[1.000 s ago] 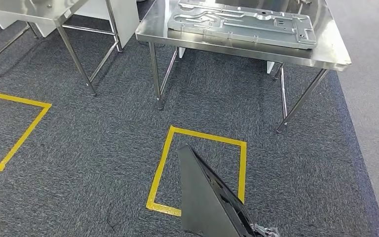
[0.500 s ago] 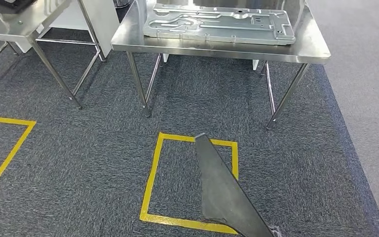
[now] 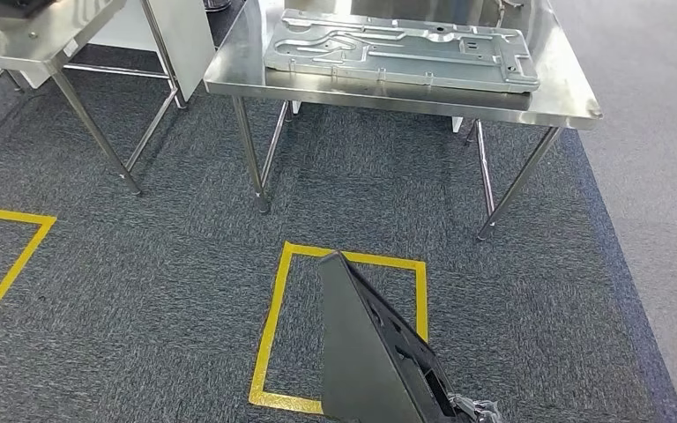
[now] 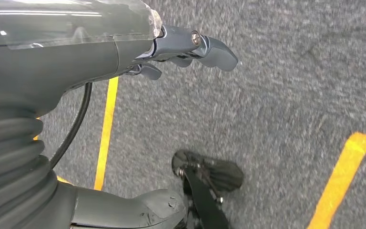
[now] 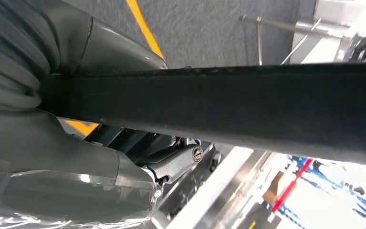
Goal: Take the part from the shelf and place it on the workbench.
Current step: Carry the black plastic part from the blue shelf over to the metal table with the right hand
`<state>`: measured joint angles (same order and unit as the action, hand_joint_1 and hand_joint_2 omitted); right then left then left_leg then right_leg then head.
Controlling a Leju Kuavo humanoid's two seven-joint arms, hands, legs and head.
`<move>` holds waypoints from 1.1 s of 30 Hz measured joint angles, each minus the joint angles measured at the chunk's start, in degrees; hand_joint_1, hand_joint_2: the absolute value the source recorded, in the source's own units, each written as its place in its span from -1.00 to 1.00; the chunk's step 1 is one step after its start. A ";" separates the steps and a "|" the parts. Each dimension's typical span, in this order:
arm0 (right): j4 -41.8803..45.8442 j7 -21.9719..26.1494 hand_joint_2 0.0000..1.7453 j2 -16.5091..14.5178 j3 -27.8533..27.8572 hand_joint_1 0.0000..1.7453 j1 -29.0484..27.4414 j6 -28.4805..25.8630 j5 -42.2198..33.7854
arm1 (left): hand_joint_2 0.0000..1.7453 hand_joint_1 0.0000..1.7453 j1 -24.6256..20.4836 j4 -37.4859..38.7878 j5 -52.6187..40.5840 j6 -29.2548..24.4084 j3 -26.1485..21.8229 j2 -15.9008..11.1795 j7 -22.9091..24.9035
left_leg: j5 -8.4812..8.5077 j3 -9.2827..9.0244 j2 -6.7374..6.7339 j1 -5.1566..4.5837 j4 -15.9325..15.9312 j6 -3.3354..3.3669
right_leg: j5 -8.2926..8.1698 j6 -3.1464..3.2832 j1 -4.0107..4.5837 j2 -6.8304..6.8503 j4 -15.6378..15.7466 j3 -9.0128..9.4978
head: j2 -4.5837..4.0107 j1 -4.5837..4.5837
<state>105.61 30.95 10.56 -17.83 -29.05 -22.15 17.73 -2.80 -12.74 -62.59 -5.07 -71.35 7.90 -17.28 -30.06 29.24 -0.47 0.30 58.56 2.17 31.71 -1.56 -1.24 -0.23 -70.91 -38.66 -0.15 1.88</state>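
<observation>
A dark grey flat part rises edge-up from the bottom of the head view, over the floor. My right hand holds it at its lower end. In the right wrist view the part runs as a black bar across my right hand, which grips it. The steel workbench stands ahead, beyond the taped square, with a large stamped metal plate lying on it. My left hand hangs over the carpet with its fingers apart and nothing in it.
A yellow tape square marks the carpet just before the workbench, and another lies at the left. A second steel table stands at the far left, with a white panel beside it. Lighter floor borders the carpet on the right.
The whole view has shifted with my walking, and the workbench now sits a little to the right. The part in my right hand has swung left, showing its ribbed side.
</observation>
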 joint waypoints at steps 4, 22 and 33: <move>1.24 -2.90 1.00 -0.01 -0.03 1.00 1.02 -4.11 4.16 | 1.00 -1.00 -0.17 0.00 -0.56 0.53 -0.07 -0.07 0.03 | -1.40 -1.17 0.13 -0.13 -0.15 -1.05 | -4.93 0.85 0.46 0.00 10.61 3.99 | 0.00 0.00; 7.32 -12.94 1.00 -0.38 15.63 1.00 9.32 -5.35 12.66 | 1.00 -1.00 -0.23 0.00 -3.41 2.23 -0.08 -1.94 0.14 | 2.54 3.43 0.24 -0.53 0.58 -0.42 | -0.88 0.76 0.63 0.15 12.27 10.54 | 0.00 -0.01; 4.79 -21.22 1.00 -6.10 21.44 1.00 12.80 -0.82 20.97 | 1.00 -1.00 -0.31 0.00 -4.42 2.97 -0.08 -2.19 0.27 | 0.23 -0.34 0.62 0.04 -0.41 -0.41 | -3.70 -0.31 0.07 0.29 9.03 3.79 | 0.00 -0.01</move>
<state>110.39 9.73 4.45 3.61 -16.25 -22.98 38.70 -3.11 -12.74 -67.01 -2.10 -71.43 5.71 -17.02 -29.83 28.90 0.15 0.35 58.15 1.77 28.01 -1.88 -1.17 0.06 -61.88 -34.88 -0.15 1.87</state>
